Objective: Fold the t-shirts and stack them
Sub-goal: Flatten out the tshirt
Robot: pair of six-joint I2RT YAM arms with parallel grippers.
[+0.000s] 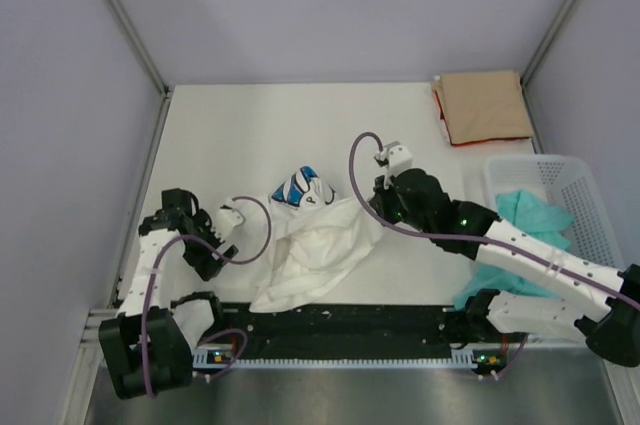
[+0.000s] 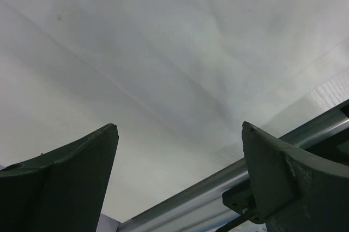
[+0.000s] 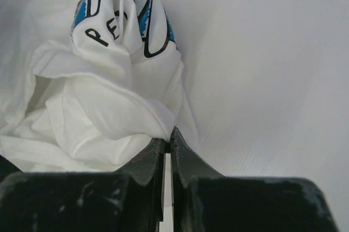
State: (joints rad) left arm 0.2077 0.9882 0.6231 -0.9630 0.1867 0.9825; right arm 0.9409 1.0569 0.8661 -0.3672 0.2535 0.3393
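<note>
While the white t-shirt lies crumpled on the tabletop, its right-hand edge is pinched by the right tool, whose jaws are clenched together on a fold of the cloth. The left tool is shown released, with its jaws spread wide and nothing between them. It is held just beside the shirt's left edge, apart from the cloth, and is aimed at the white tabletop and a metal rail rather than at the shirt.

The heap's long axis is judged to run slantwise from the pinched right edge toward the shirt's near left corner. The printed part, with blue petals and the letters "PE", is bunched upward at its far side. Both arms are close, but only the right one is in contact, so spreading is judged to call for a second grasp at the left edge.

Well beyond the shirt to the right, a tan t-shirt is laid folded flat. Nearer on that side, a white mesh basket holds teal cloth. The tabletop is white and smooth, closed in by pale walls.
</note>
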